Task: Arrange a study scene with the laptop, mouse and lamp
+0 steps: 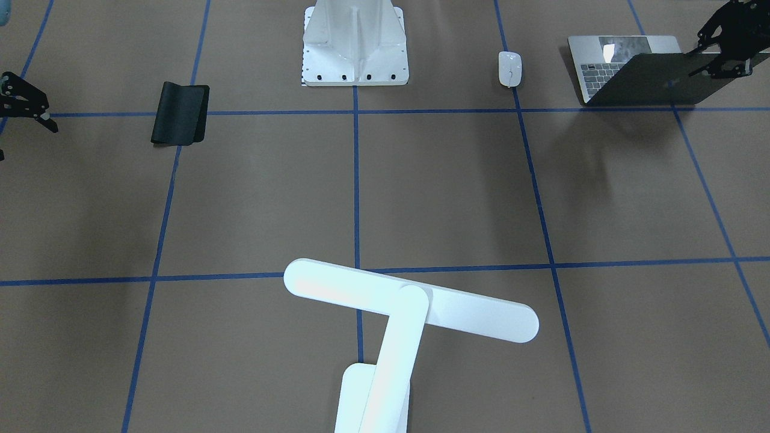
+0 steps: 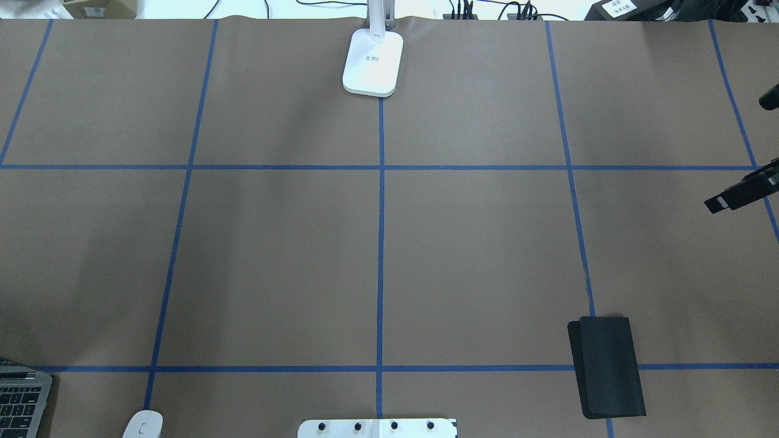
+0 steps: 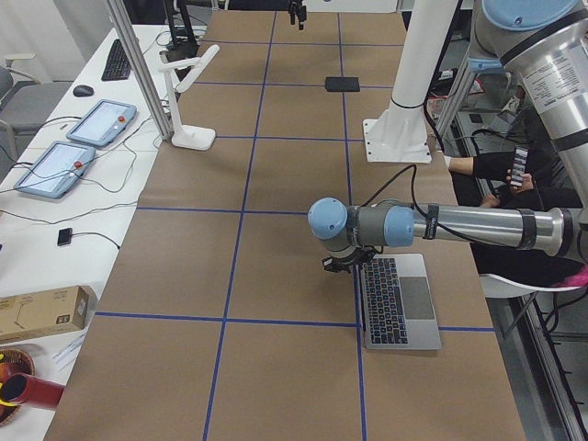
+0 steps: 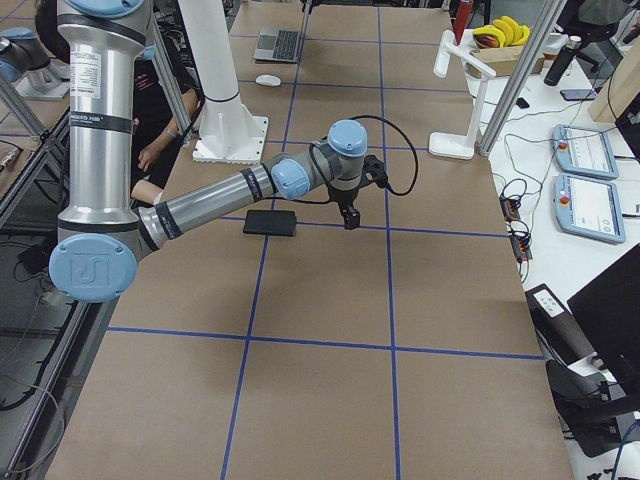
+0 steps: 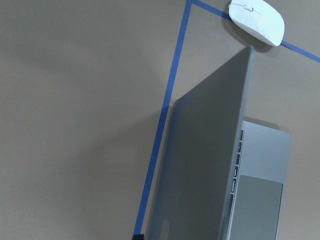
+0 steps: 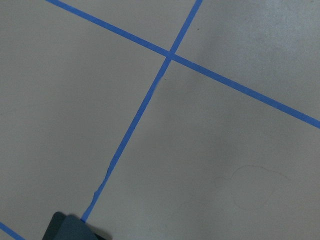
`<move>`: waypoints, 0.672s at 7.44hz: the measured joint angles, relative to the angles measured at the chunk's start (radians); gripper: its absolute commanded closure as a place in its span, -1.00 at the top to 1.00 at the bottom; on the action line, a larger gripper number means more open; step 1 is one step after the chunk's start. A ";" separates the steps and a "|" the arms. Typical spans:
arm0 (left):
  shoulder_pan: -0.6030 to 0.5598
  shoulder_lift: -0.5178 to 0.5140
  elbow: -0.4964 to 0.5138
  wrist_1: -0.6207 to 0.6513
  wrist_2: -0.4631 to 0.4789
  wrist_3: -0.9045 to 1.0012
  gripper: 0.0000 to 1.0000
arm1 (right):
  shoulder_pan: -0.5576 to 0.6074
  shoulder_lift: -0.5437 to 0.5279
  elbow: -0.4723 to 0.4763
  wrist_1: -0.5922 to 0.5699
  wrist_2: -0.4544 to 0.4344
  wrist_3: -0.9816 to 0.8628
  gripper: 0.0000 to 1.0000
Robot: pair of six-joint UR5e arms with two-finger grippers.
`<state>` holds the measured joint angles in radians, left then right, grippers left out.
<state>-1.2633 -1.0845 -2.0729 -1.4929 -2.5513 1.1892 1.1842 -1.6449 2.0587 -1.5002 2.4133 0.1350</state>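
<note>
Facing the robot, you lose the base of the lamp (image 1: 409,307) at the bottom edge. Overhead, you see only a keyboard corner of the laptop (image 2: 21,398) at lower left, and the bottom edge clips the mouse (image 2: 145,424). The left gripper (image 1: 698,63), upper right, runs off the frame at the lid, so you cannot tell whether it pinches. The right gripper (image 2: 739,196) is cut by the right edge, its jaws unreadable.

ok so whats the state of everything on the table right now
laptop, lid partly open, left claw at its edge
mouse, flat on table, untouched
lamp, standing upright
black mat, folded over, lying flat
right claw, empty, above table
</note>
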 measured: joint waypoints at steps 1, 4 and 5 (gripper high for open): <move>-0.002 0.000 0.001 0.002 -0.001 0.001 -0.76 | 0.000 0.000 0.000 0.000 0.001 0.000 1.00; -0.008 0.006 0.003 0.006 -0.002 0.001 -0.90 | 0.000 0.000 0.000 0.001 0.001 0.000 1.00; -0.009 0.008 0.003 0.007 -0.003 0.001 -0.90 | -0.001 0.000 0.000 0.001 0.002 0.000 1.00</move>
<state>-1.2722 -1.0763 -2.0701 -1.4861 -2.5540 1.1904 1.1833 -1.6447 2.0586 -1.4987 2.4148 0.1350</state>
